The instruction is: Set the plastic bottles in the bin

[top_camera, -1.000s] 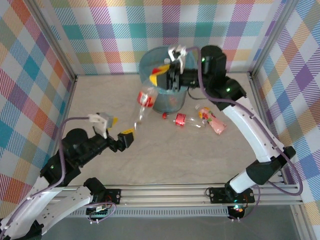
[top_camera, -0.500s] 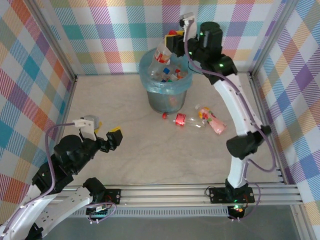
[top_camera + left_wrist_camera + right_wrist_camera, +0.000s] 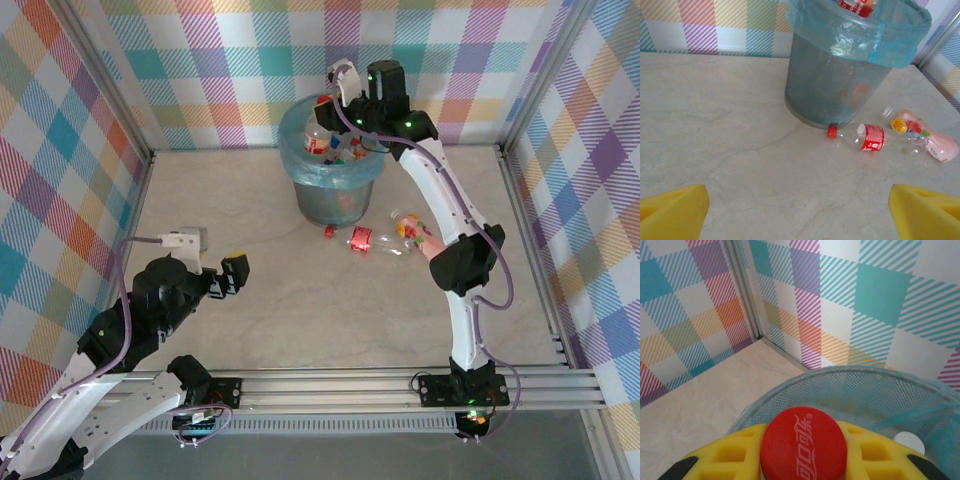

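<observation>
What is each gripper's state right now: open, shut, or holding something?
Left gripper: open, holding nothing.
Right gripper: shut on a red-capped plastic bottle, over the bin.

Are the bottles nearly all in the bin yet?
Nearly. Several bottles already lie in the bin. The right claw holds a red-capped bottle above the bin, not dropped yet. Still to go: at least a red-labelled bottle and a pink bottle on the table beside it. The left claw is open and empty.
</observation>
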`<state>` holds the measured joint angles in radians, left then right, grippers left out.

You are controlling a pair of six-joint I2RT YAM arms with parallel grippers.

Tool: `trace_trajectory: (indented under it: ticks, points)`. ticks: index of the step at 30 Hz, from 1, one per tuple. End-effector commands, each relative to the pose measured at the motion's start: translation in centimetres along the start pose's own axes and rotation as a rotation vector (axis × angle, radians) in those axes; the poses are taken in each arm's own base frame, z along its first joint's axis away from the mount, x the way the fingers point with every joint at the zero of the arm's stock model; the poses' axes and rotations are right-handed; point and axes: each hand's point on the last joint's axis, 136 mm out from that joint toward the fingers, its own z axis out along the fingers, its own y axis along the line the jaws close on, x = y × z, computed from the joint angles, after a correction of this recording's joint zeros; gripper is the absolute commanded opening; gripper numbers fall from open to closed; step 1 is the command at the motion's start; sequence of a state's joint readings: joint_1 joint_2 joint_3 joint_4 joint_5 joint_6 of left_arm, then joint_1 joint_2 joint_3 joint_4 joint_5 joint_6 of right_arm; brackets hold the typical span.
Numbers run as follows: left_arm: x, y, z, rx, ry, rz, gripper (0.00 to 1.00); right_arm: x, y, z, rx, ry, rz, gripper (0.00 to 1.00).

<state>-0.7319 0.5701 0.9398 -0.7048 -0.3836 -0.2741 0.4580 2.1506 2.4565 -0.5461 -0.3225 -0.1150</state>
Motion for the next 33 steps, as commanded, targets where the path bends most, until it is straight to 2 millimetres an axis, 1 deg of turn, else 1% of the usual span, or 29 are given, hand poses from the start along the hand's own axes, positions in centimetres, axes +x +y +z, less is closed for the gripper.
trace_trajectory:
  ticks: [1,6,12,15,18,21,24,26,28,30,33]
  points:
    - [-0.6,0.5,-0.3,-0.025,-0.033,-0.024,0.93,1.6,1.7,1.2,-0.125,0.037,-0.010,0.17]
    - [-0.5,1.0,-0.2,-0.057,-0.029,-0.033,0.93,5.1,1.4,3.7,-0.174,0.101,0.017,0.19]
    - [-0.4,1.0,-0.1,-0.061,-0.022,-0.036,0.94,9.9,-0.1,6.6,-0.165,0.187,0.036,0.19]
    - [-0.4,1.0,-0.2,-0.059,-0.020,-0.034,0.94,11.9,-0.9,7.5,-0.145,0.227,0.036,0.19]
    - [-0.3,1.0,-0.2,-0.061,-0.017,-0.033,0.94,14.0,-2.1,8.1,-0.091,0.284,0.039,0.19]
    - [-0.2,1.1,0.0,-0.064,-0.013,-0.031,0.93,15.0,-4.2,8.2,0.033,0.327,0.043,0.16]
    - [-0.2,0.9,0.1,-0.060,-0.009,-0.032,0.93,14.4,-7.0,7.2,0.191,0.327,0.068,0.15]
    - [-0.3,0.8,0.1,-0.060,-0.009,-0.031,0.94,12.6,-8.1,5.9,0.231,0.278,0.155,0.15]
    - [-0.4,0.8,0.2,-0.062,-0.009,-0.030,0.93,10.5,-8.2,4.8,0.198,0.212,0.239,0.15]
    - [-0.4,0.9,0.2,-0.064,-0.011,-0.032,0.94,8.1,-7.5,4.0,0.136,0.142,0.291,0.15]
    - [-0.3,0.9,0.1,-0.065,-0.012,-0.033,0.93,4.7,-6.1,2.9,0.073,0.058,0.302,0.16]
